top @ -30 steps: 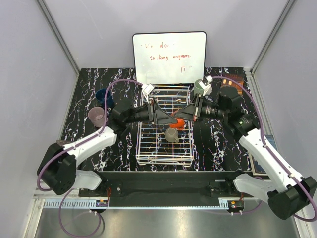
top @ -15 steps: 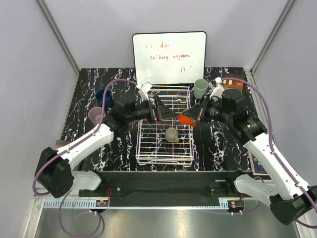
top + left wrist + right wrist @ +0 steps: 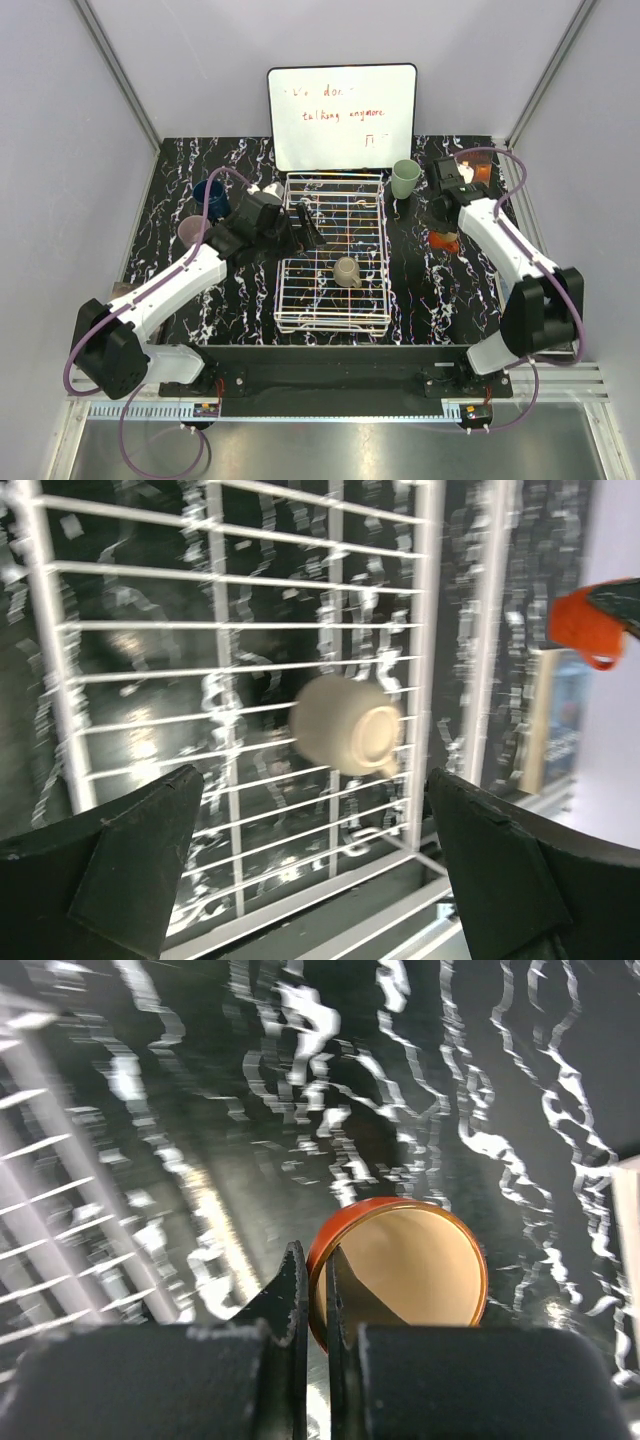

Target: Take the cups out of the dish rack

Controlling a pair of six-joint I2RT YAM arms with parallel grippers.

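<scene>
A white wire-grid dish rack (image 3: 282, 295) lies with its long axis near-to-far on the black marbled tabletop (image 3: 440, 290), with a whiteboard with red writing (image 3: 342, 117) behind it. A taupe mug (image 3: 345, 735) sits inside. The left gripper (image 3: 306, 226) hangs spread wide over the rack's left side. A dark blue mug (image 3: 210, 195) and a pink-lilac mug (image 3: 192, 232) stand left of the rack, a mint green mug (image 3: 405, 178) right. The right gripper (image 3: 315, 1290) pinches the rim of the small orange-red mug (image 3: 400, 1270), mouth up, right of the rack.
</scene>
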